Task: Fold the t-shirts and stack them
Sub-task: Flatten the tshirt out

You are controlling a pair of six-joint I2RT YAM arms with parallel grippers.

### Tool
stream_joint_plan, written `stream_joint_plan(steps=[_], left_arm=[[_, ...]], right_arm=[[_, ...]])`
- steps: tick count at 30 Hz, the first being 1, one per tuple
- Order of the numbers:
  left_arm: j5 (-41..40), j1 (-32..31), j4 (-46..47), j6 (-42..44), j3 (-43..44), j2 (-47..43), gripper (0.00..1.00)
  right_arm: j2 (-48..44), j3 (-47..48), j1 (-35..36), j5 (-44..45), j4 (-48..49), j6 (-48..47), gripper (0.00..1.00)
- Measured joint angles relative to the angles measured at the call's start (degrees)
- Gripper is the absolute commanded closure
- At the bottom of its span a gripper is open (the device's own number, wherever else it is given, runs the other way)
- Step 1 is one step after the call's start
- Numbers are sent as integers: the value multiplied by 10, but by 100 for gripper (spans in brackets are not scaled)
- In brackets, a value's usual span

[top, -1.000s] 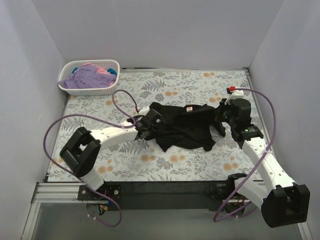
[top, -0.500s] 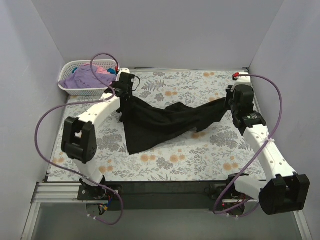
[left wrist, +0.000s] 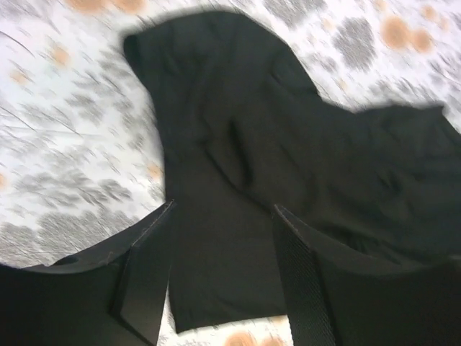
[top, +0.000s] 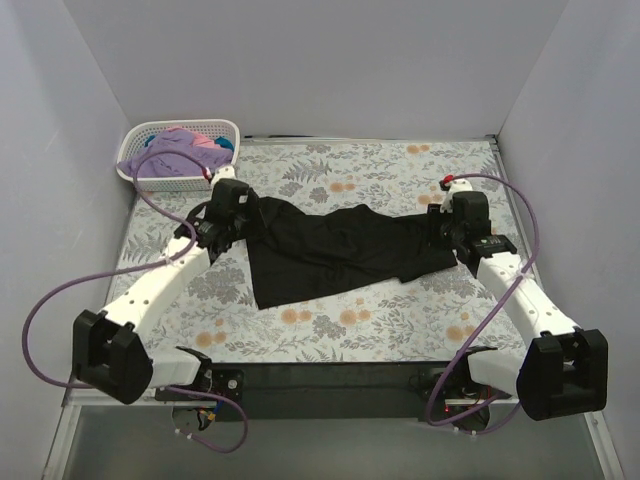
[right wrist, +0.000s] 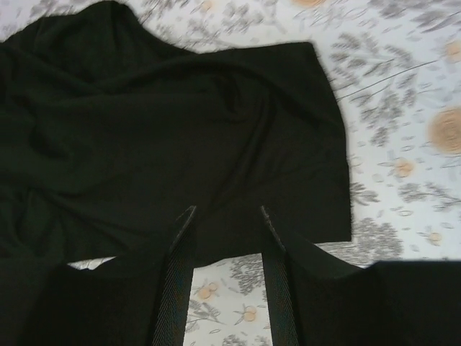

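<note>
T-shirts fill the far-left corner: a lavender-purple tee (top: pixel 168 152), with a pink tee (top: pixel 205 141) and a sliver of a teal tee (top: pixel 225 145) beside it, lie crumpled in a white lattice plastic basket (top: pixel 150 181). Just in front of the basket, the left gripper (top: pixel 228 212) hangs over the left end of the black t-shirt (top: pixel 335 248). In the left wrist view its two dark, ribbed fingers (left wrist: pixel 301 288) stand about halfway apart. The gap between them shows only black cloth (left wrist: pixel 288 151) lying below, and nothing is pinched.

The black t-shirt lies on the floral-printed table cover (top: pixel 400 320), stretched into a wide, uneven band across the middle. It is matte and soft, with shallow wrinkles, and one corner trails toward the near edge on the left side.

At the band's right end sits the right gripper (top: pixel 446 228). In the right wrist view its fingers (right wrist: pixel 175 285) are parted somewhat less than halfway. The straight hem and squared corner of the cloth (right wrist: pixel 180 137) lie flat just beyond the tips, and the cloth is not clamped. Motion blur softens both wrist views, so I cannot tell whether the fingertips brush the fabric.
</note>
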Motion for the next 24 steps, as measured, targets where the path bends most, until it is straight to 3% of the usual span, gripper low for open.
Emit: stream_joint_plan(steps=[1, 4, 12, 14, 18, 24], left_arm=[[15, -8, -1, -14, -23, -26, 55], [59, -39, 9, -50, -101, -57, 56], [125, -66, -1, -117, -234, 1, 59], [127, -68, 1, -126, -240, 2, 64], [120, -68, 9, -135, -242, 13, 82], [108, -38, -3, -137, -196, 64, 83]], right_arm=[[-3, -19, 4, -21, 5, 5, 55], [-3, -59, 11, -64, 14, 17, 55], [-5, -108, 21, -114, 34, 33, 55], [-5, -112, 21, -115, 41, 36, 55], [-5, -120, 21, -108, 46, 40, 55], [-9, -129, 20, -53, 51, 52, 55]])
